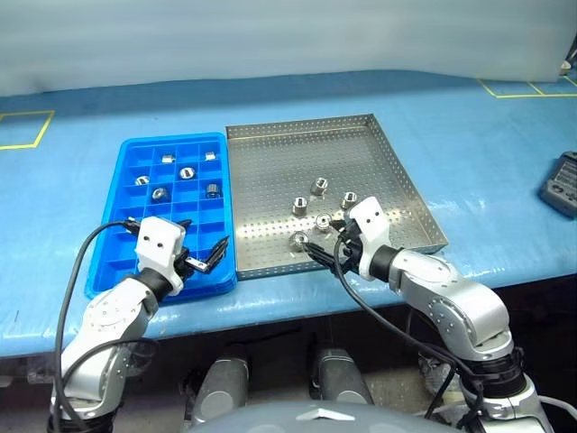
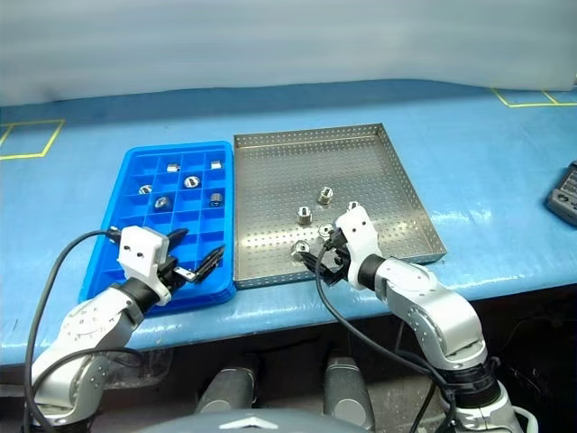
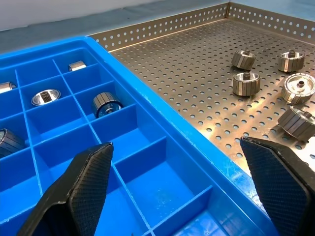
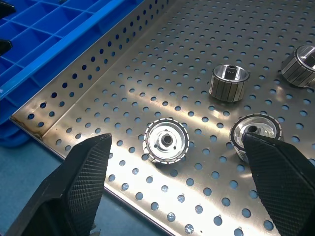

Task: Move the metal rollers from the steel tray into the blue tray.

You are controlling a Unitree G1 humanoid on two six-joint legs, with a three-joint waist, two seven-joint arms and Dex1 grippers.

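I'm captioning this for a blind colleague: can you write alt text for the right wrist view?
The right gripper hangs open over the near corner of the steel tray, its two black fingers either side of a metal roller lying flat on the perforated floor. Three more rollers sit beyond it, and the blue tray borders the steel one.

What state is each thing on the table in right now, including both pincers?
Left pincer: open, empty, above the blue tray's near end.
Right pincer: open, empty, straddling one roller.
Metal rollers in steel tray: five loose, untouched.
Metal rollers in blue tray: six, each in its own compartment.
Blue tray: mostly empty compartments.
Steel tray: flat on table.
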